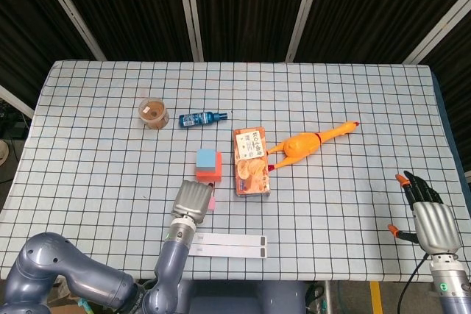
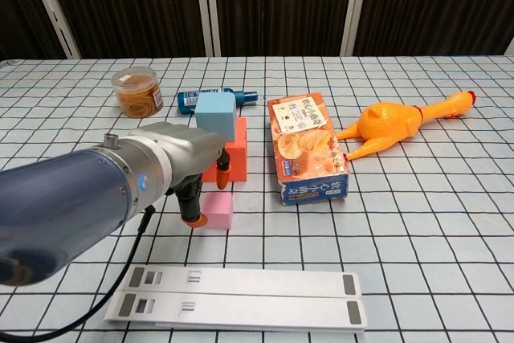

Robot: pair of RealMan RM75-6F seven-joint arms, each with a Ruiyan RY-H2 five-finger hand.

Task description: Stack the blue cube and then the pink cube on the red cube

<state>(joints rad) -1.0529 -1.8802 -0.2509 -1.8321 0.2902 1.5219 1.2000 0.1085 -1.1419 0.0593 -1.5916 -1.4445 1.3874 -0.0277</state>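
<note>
Down at the table, the left hand [image 2: 181, 168] curls its orange-tipped fingers [image 2: 192, 219] against the pink cube [image 2: 218, 210], though a firm grip can't be told. Just beyond them the blue cube [image 2: 215, 112] sits atop the red cube [image 2: 228, 159]. Far right, the right hand [image 1: 429, 220] hangs spread and empty.

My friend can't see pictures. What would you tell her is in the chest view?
The left robot hand reaches down beside a pink cube on a checked table; whether it touches the cube is unclear. Just behind, a blue cube sits on a red cube. Nearby lie a snack box, a rubber chicken, a jar and a small bottle.
</note>
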